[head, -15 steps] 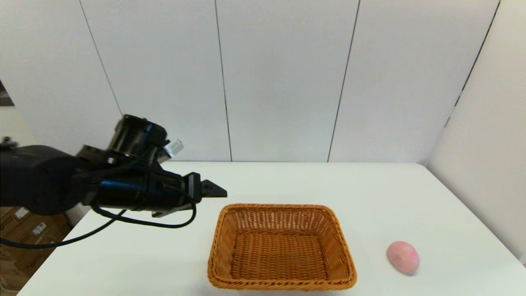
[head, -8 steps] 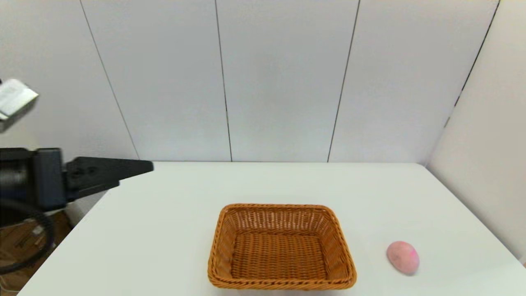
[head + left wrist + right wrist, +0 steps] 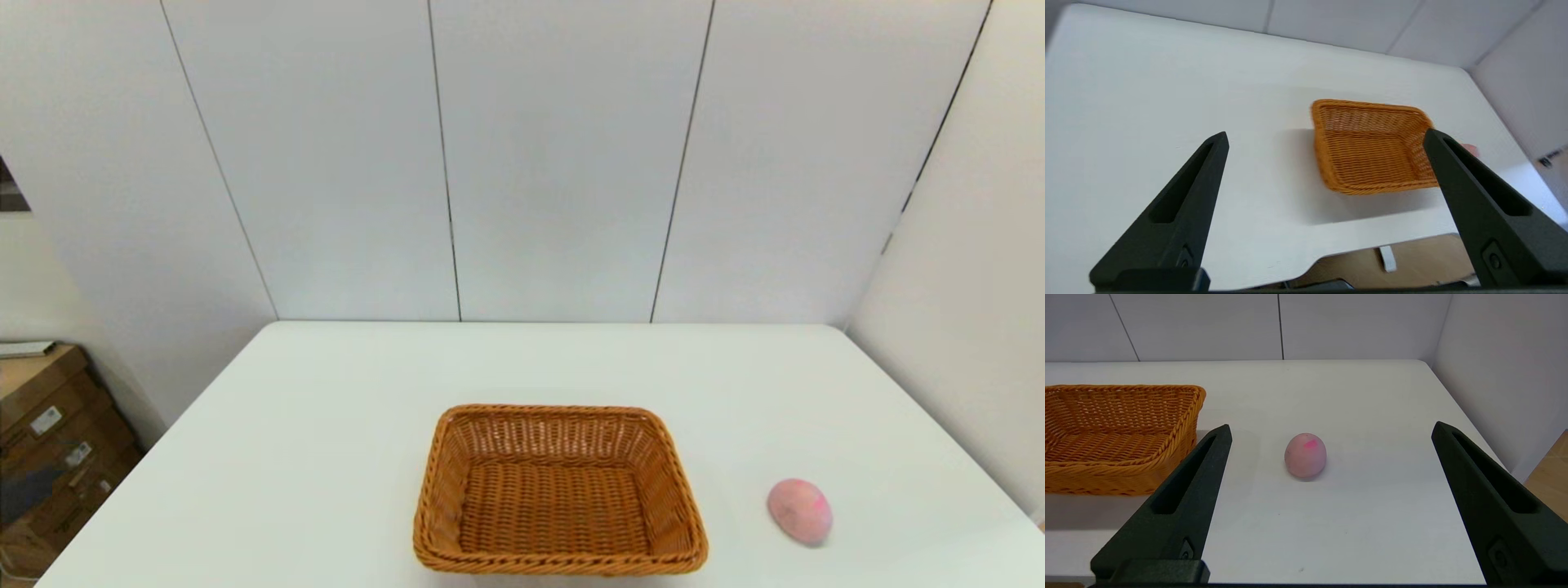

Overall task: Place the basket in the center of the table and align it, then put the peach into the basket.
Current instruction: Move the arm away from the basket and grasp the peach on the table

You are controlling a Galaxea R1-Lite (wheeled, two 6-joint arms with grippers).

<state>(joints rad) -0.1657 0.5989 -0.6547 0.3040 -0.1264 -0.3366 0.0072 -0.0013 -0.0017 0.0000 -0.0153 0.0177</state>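
**Basket set, peach waiting on the right**

Head view: the basket [image 3: 559,490] sits square to the table [image 3: 326,408] edges, near the front and about midway between left and right, with nothing inside it. The peach [image 3: 800,511] lies on the bare tabletop to the basket's right, well apart from it and close to the near edge. Neither arm shows here. Cardboard boxes [image 3: 49,441] stand off the table's left side with small white labels, too small to read.

Left wrist view: the left gripper [image 3: 1325,139] is off the table's near-left side and raised above it, fingers spread wide with nothing between them. It looks across at the basket [image 3: 1372,149]; a sliver of pink shows past one finger, likely the peach.

Right wrist view: the right gripper [image 3: 1331,430] hangs low at the near edge, fingers fully apart and empty, with the peach [image 3: 1305,455] framed between them and farther out. The basket [image 3: 1118,437] lies to the left of the peach.

The basket part looks done, so the peach pick seems to be next. It would go best by advancing the right gripper straight in, keeping the fruit centred, descending until the fingers straddle its widest part, then closing gently, since a round fruit may roll away if one finger touches first. Lift clear of the braided rim before moving left.

No brand or writing can be read in any view.
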